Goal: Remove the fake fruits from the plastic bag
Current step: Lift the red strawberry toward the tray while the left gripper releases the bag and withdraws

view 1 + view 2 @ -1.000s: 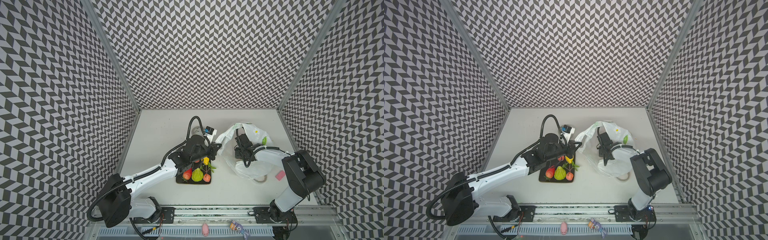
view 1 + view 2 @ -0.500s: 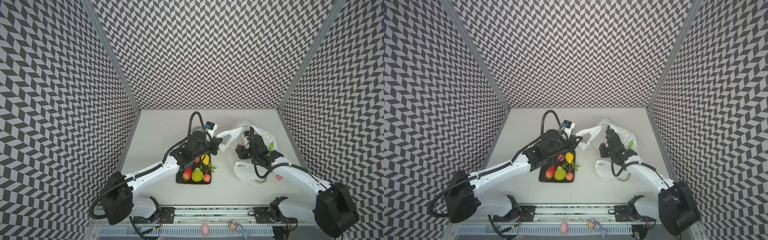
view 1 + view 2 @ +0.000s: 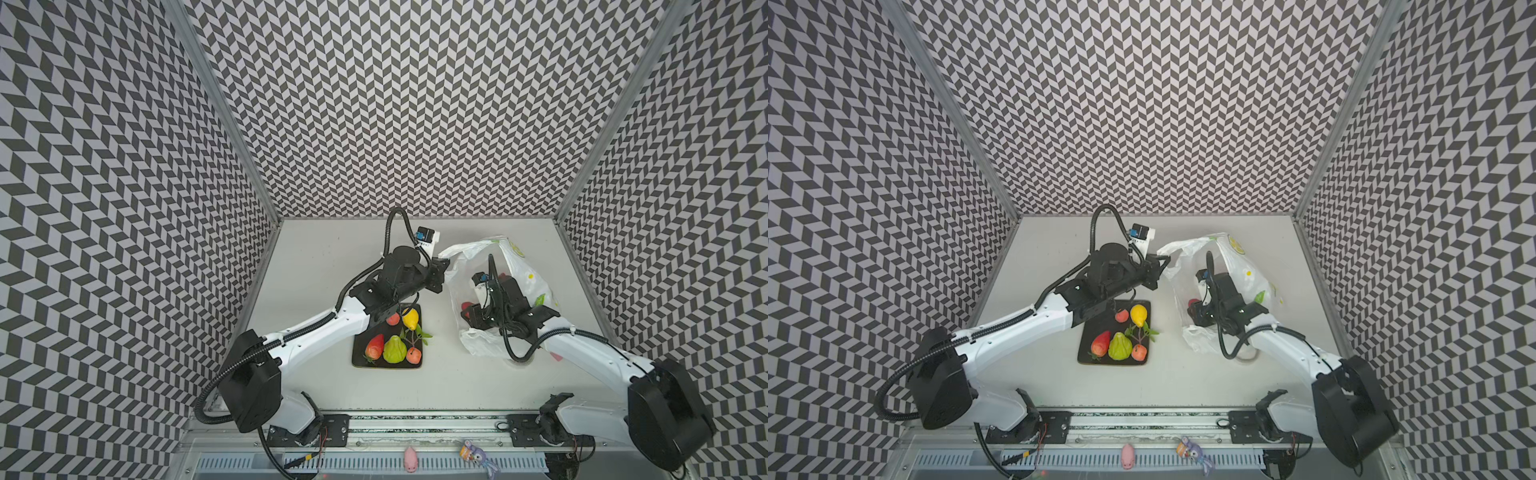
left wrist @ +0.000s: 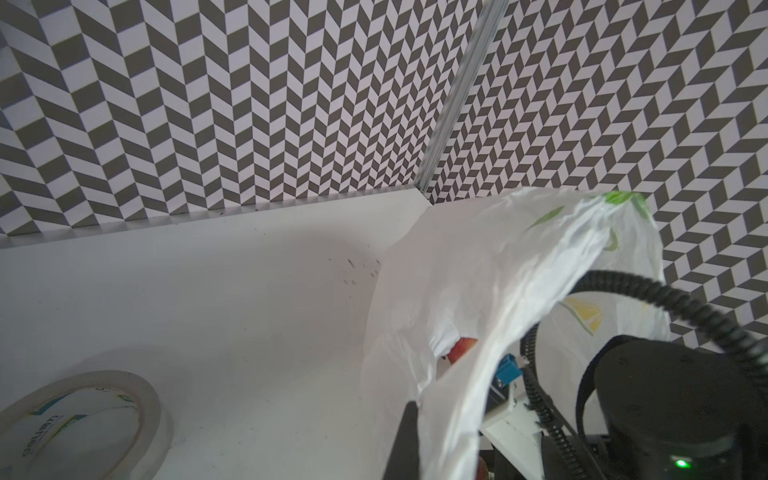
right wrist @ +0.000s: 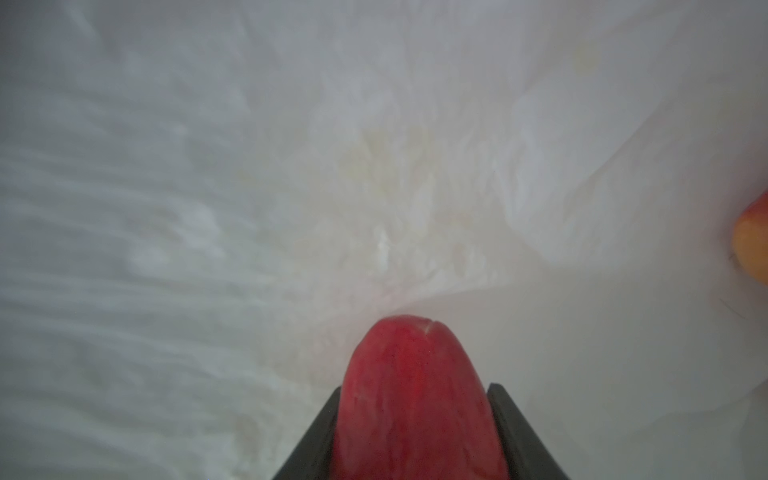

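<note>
Red fake fruit (image 5: 415, 399) between the right jaws, inside the plastic bag (image 3: 527, 268).

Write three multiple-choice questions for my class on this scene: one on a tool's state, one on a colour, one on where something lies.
1. The left tool is: A open; B shut on nothing; C shut on the thin white printed plastic bag.
2. The glossy plastic fruit in the right tool is: A red; B yellow; C green.
3. The green pear-shaped plastic fruit lies: A in the bag; B on the black rectangular tray; C in the left tool.
Answers: 1 C, the bag's edge is pinched in it; 2 A, the right wrist view shows red; 3 B, both top views show it there.
</note>
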Controlling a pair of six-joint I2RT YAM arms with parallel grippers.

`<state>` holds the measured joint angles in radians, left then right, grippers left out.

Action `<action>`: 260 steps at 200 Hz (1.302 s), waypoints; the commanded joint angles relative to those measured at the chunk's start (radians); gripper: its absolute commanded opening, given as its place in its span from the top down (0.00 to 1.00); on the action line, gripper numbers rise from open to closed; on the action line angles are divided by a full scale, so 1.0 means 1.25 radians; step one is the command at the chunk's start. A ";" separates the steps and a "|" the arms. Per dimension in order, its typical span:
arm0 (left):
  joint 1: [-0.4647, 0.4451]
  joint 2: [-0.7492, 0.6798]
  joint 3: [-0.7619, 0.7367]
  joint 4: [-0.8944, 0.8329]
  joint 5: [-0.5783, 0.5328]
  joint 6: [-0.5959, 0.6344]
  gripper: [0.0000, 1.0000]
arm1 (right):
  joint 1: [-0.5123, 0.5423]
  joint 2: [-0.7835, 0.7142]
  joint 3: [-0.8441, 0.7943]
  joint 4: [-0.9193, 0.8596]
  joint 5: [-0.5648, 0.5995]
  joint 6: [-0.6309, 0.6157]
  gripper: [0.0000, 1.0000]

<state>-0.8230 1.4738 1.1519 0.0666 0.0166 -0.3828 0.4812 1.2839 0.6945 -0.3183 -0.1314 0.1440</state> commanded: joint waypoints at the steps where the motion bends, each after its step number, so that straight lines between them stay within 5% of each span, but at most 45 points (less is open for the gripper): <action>1: 0.011 0.009 0.040 -0.007 -0.034 -0.005 1.00 | 0.010 0.000 0.016 0.009 -0.014 -0.018 0.73; 65: 0.052 0.077 0.095 -0.053 -0.001 -0.026 1.00 | 0.036 -0.177 -0.017 0.076 -0.045 -0.140 0.74; 135: 0.060 0.057 0.022 -0.028 0.058 -0.032 1.00 | 0.039 -0.352 -0.032 0.164 -0.103 -0.236 0.72; 180: 0.060 0.049 0.006 -0.023 0.073 -0.025 1.00 | 0.087 -0.338 0.058 0.094 -0.224 -0.259 0.71; 235: 0.062 0.045 0.002 -0.021 0.067 -0.026 1.00 | 0.239 -0.267 0.112 0.043 -0.223 -0.296 0.70; 260: 0.062 0.019 0.013 -0.025 0.040 -0.014 0.67 | 0.266 -0.247 0.099 0.062 -0.225 -0.284 0.70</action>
<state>-0.7498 1.5612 1.1629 0.0208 0.0971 -0.4126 0.7879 0.9562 0.8162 -0.2676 -0.3969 -0.1940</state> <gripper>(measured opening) 0.202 0.465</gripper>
